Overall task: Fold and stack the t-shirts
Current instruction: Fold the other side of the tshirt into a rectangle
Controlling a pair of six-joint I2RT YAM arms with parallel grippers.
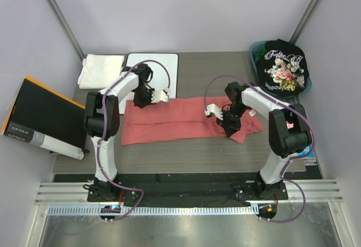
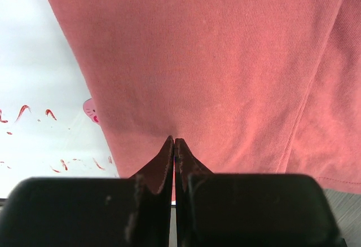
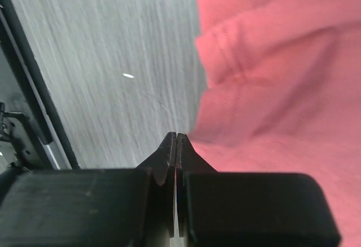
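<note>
Grey wood-grain laminate covers the bench (image 1: 186, 151), and a strip of it shows along the near edge in front of the arms. Behind that strip the salmon-red t-shirt (image 1: 169, 120) lies flat across the middle of the bench as a long band running from left to right.

The right gripper (image 3: 176, 135) is at the nearer part of the shirt's right end, where the cloth is bunched into soft ridges. Its jaws are pressed together, and the puckered hem runs right up to their tips, so they appear to be pinching it.

The left gripper (image 2: 174, 141) sits at the shirt's far left corner. Its jaws are closed just above the cloth, and a sliver of red shows between them.

That corner overlaps the whiteboard (image 1: 169, 66), which lies flat against the far edge, left of the middle. Small red marks show on it in the left wrist view.

In the far left corner, just beside the whiteboard, rests the white t-shirt (image 1: 101, 70), folded. In the far right corner the black t-shirt (image 1: 284, 69), with its flowers and white script facing up, is heaped in a teal basket (image 1: 255, 52).

Off the left edge leans a black box (image 1: 42, 114) with an orange rim.
</note>
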